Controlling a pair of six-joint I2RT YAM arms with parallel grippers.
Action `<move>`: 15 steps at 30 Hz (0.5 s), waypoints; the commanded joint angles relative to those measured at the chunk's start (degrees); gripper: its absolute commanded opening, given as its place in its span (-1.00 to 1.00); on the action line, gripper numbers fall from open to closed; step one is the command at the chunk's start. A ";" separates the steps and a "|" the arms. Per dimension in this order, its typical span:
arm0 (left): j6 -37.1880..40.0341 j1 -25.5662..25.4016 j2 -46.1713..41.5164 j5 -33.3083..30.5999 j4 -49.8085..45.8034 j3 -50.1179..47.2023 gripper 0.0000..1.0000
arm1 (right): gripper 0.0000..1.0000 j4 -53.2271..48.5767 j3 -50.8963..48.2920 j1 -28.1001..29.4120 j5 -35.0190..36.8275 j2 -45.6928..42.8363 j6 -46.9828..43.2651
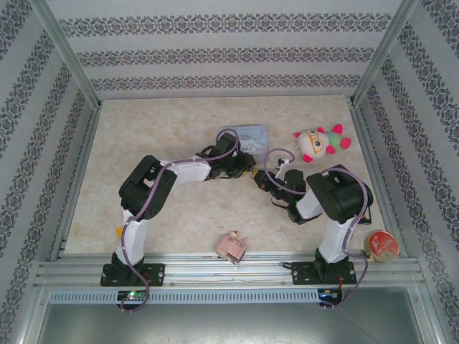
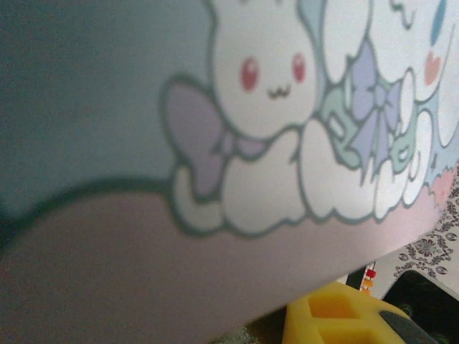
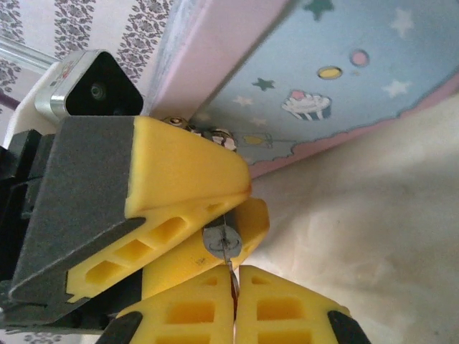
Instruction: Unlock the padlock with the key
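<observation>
Right end effector clenches the key, hemmed by the left end effector, its grip unclear, and the blue tin.

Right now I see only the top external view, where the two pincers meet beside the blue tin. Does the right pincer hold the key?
Observer: Yes. In the right wrist view, the right pincer is shut on the key, a thin metal strip between its fingertips.
Operator: Where does the key point?
Observer: It runs up to a small grey round part between the fingers of the left pincer. I cannot tell what that part is.
Operator: And the tin?
Observer: In the left wrist view, the tin is very near the camera and shows a white rabbit picture.
</observation>
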 commanded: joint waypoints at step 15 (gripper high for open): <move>-3.18 -2.36 -2.54 9.98 -3.90 0.50 -0.73 | -1.00 4.65 3.49 -4.38 -2.52 1.68 6.46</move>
